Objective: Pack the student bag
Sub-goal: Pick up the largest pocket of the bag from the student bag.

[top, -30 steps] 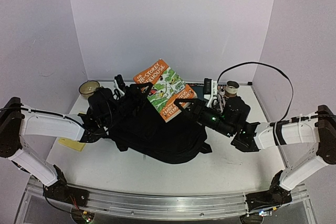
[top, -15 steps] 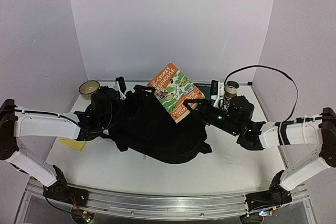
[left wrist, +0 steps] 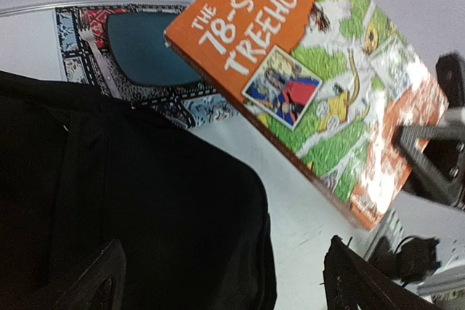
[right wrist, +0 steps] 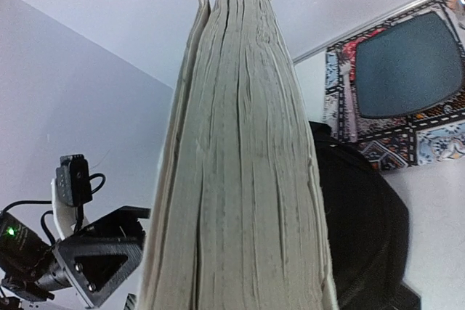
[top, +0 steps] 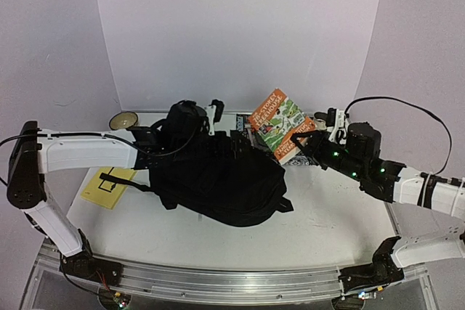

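The student bag (top: 218, 186), a large soft black backpack, lies flat across the middle of the table (top: 327, 219), with its bulk slumped toward the near right and its straps trailing off to the left. One strap lies over a yellow sheet (top: 102, 192) that rests on the table by the bag's left side. The left arm reaches in over the far end of the bag. The left gripper (left wrist: 225, 246) hovers there with its fingers spread wide and nothing between them, and its wrist view shows black fabric, bare table, a patterned item and a book. The right gripper (top: 299, 141) is clamped on the lower corner of a book (top: 278, 123), an orange and green paperback titled "The 78-Storey Treehouse". The book is held up off the table at a tilt with its cover facing up, just beside the bag's far right edge. In the right wrist view the book's grey page edges stand upright and fill the centre of the frame. Behind the bag, against the back wall, lies a flat patterned item (left wrist: 145, 56) with a dark blue-green panel, and the bag covers its near edge. A small pale bowl (top: 123, 119) sits at the far left corner of the table, well apart from the book.
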Robot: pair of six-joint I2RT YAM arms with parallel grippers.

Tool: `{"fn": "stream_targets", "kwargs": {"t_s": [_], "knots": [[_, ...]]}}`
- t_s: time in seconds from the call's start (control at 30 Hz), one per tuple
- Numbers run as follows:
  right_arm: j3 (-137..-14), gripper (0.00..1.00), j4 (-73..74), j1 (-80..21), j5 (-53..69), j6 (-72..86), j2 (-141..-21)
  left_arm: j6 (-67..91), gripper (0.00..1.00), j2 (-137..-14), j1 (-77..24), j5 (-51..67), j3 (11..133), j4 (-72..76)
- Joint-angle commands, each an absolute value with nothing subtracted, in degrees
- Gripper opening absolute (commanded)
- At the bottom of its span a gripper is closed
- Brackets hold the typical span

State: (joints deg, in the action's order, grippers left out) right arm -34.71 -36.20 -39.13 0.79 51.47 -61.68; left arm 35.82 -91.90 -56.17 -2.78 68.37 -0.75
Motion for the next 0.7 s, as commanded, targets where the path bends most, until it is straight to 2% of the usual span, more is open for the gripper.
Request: {"fn": "stream_targets", "kwargs": {"t_s": [0.0,0.17,0.37,0.5,0.67], "knots": [[-34.3,0.0,-33.5,-36.8,0.6,51.8,-57.4,25.5,0.96,-97.1,-58.6,-0.2,75.2,-13.8],[-31.8,0.0,-30.3,-34.8,0.8,53.0,-54.4,20.9,0.95,-103.1,-61.8,-0.7,80.4,-20.3],[-31.3,0.0,-29.2,-34.5,2.6,53.4,-54.0,19.7,0.82,-110.6,-62.8,-2.1,86.9,-27.8],[-31.1,0.0,-28.2,-34.5,3.0,53.3,-53.5,18.8,0.67,-112.8,-63.2,-0.6,89.4,-29.2],[-31.6,0.0,-26.9,-34.4,3.6,52.6,-52.8,18.4,0.39,-114.3,-63.3,-0.4,90.8,-30.7]]}}
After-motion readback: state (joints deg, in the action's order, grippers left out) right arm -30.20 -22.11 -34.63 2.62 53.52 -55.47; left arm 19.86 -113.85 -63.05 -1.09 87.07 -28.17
